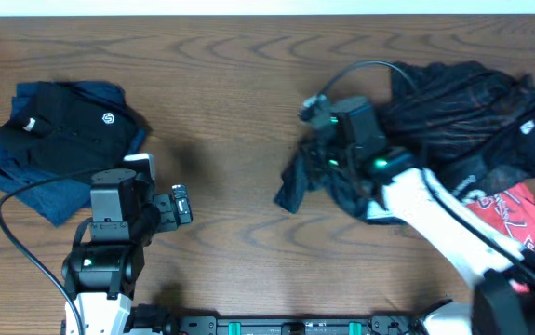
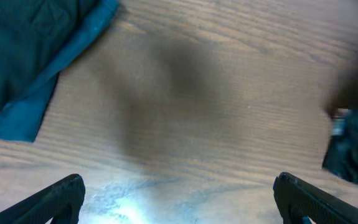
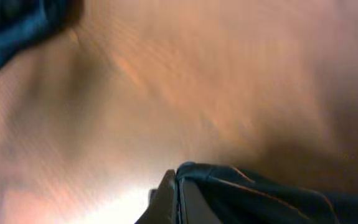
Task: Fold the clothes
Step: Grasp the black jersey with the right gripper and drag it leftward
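Note:
The black jersey (image 1: 462,121) with thin orange lines lies bunched at the back right of the table. One edge of it (image 1: 295,186) is stretched out to the left. My right gripper (image 1: 315,154) is shut on that edge. In the right wrist view the jersey fabric (image 3: 259,193) is pinched between the closed fingers (image 3: 166,199) well above the wood. My left gripper (image 1: 181,205) hovers open over bare table near the front left, holding nothing. Its two fingertips (image 2: 60,199) stand wide apart, and the jersey's dark edge (image 2: 350,149) shows at the far right of that view.
A folded black polo (image 1: 62,126) rests on a blue garment (image 1: 34,186) at the back left, and that blue garment (image 2: 35,56) also fills the left wrist view's top left corner. A red T-shirt (image 1: 518,209) lies under the right arm.

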Robot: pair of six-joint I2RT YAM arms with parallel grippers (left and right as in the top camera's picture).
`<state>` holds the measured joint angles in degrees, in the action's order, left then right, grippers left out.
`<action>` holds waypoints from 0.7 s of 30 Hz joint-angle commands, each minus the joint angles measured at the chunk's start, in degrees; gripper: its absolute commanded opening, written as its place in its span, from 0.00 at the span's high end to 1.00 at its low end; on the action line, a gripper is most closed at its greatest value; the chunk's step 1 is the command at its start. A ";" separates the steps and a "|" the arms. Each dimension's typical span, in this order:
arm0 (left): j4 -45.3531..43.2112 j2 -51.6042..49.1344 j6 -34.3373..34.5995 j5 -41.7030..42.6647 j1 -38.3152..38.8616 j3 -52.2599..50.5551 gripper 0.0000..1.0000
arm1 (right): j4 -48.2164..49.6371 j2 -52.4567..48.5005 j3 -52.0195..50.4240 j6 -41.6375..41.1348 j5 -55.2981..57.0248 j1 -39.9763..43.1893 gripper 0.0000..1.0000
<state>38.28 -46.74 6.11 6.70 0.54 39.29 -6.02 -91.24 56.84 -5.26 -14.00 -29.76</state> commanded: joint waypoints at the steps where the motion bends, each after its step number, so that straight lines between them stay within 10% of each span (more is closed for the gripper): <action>1: -0.17 0.00 1.70 1.86 -0.20 1.55 0.02 | 9.16 -3.26 0.37 -5.77 3.85 -1.60 0.99; 3: -0.28 0.00 3.85 1.88 -0.20 1.55 0.02 | 13.42 -3.78 0.37 -10.10 9.18 -1.18 0.86; 9: -2.34 0.02 12.50 1.88 -0.20 1.55 0.02 | 7.34 1.18 0.55 -10.78 16.74 3.98 0.04; 21: -10.84 -12.15 18.10 13.75 4.07 1.53 0.02 | -35.87 13.11 0.52 -16.83 22.84 25.00 0.01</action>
<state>28.40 -54.83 21.67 16.78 2.42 39.68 -39.09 -78.35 57.04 -17.69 7.14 -9.37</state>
